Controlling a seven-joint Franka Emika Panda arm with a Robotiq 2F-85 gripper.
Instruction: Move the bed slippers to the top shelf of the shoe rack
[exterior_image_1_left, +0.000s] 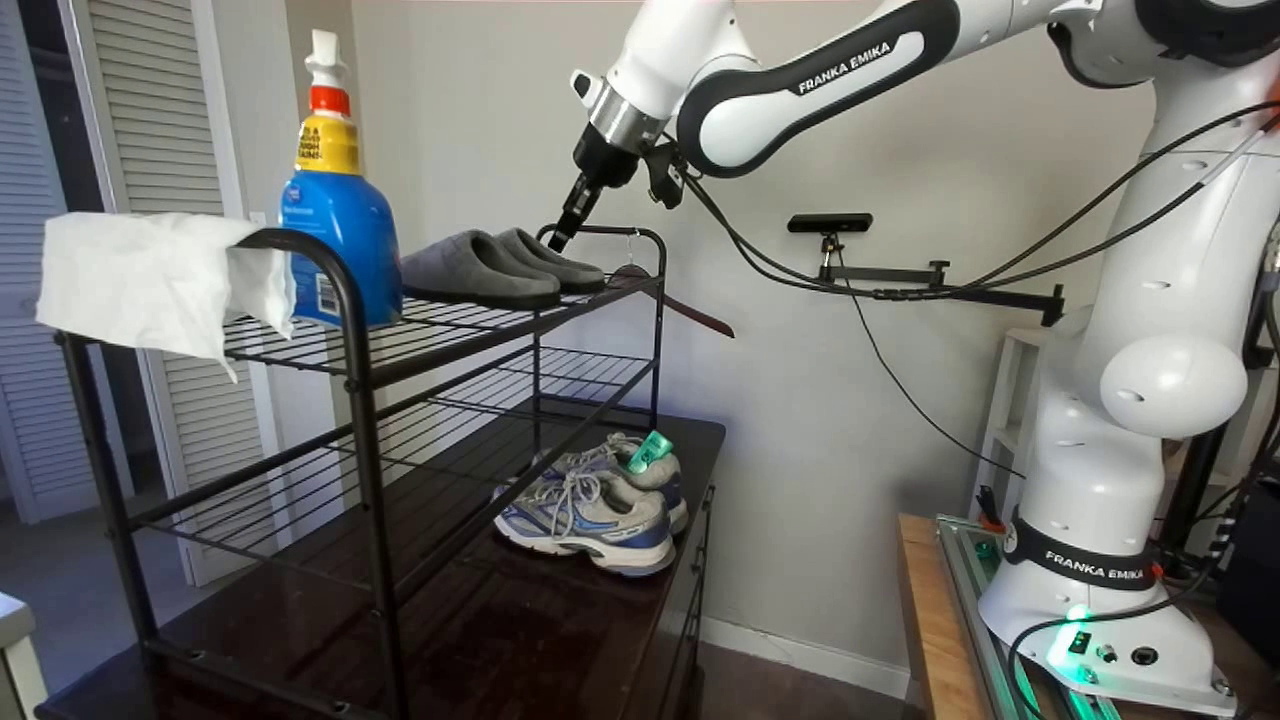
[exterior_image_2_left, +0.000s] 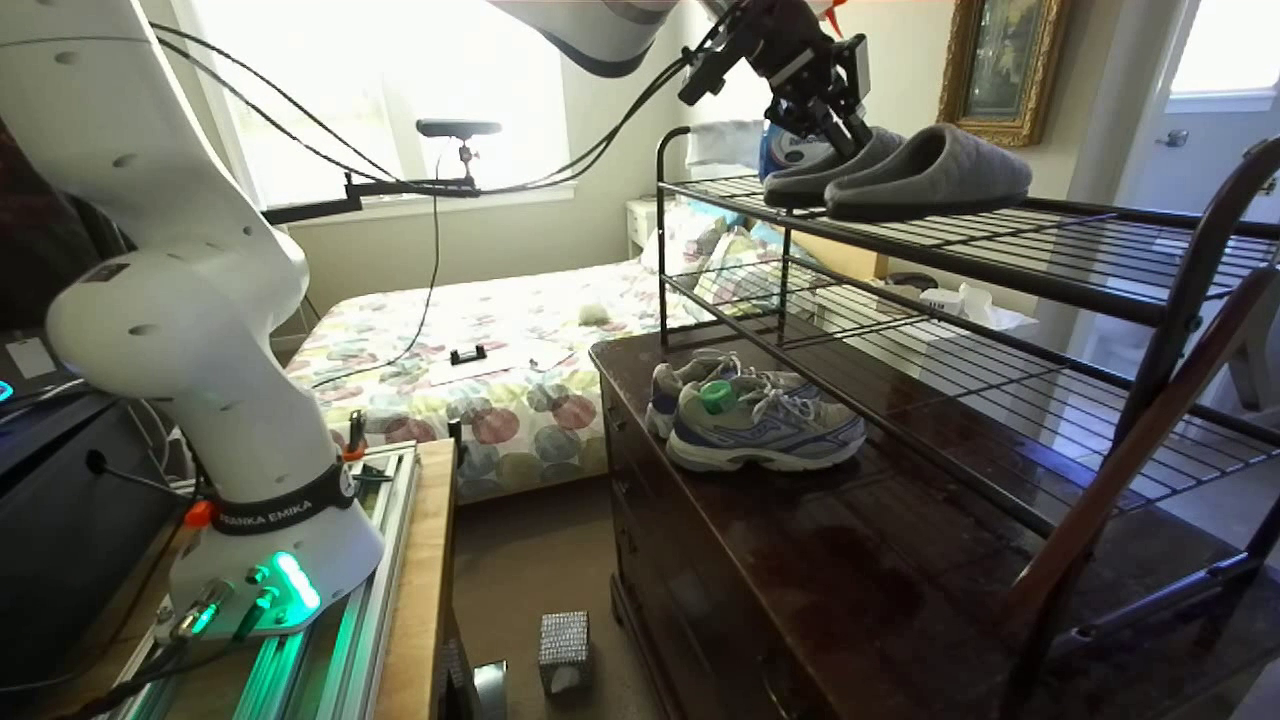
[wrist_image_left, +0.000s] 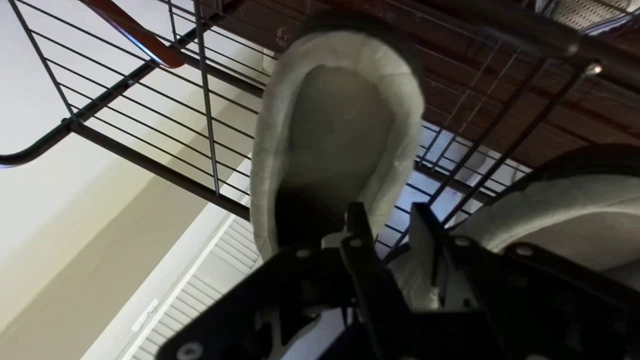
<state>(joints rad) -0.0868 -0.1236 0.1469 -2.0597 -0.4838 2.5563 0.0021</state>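
Note:
Both bed slippers, grey and low, rest side by side on the top shelf (exterior_image_1_left: 450, 350) of the black shoe rack (exterior_image_1_left: 372, 500). In an exterior view, a slipper (exterior_image_2_left: 930, 180) lies nearest the camera, the second slipper (exterior_image_2_left: 800, 185) just behind it. My gripper (exterior_image_1_left: 558, 242) points down at them from above. From the wrist, one slipper (wrist_image_left: 340, 130) shows its opening, and the other slipper (wrist_image_left: 565, 215) is cut off at the right. Between them is my gripper (wrist_image_left: 390, 207), its fingers apart, with no slipper gripped. Contact with either slipper cannot be told.
A blue spray bottle (exterior_image_1_left: 345, 235) stands on the same shelf beyond the toes, next to a white cloth (exterior_image_1_left: 150, 280) over the end rail. Laced sneakers (exterior_image_1_left: 600, 520) sit on the dark base below. A brown hanger (exterior_image_2_left: 1085, 490) hangs at the rack's opposite end.

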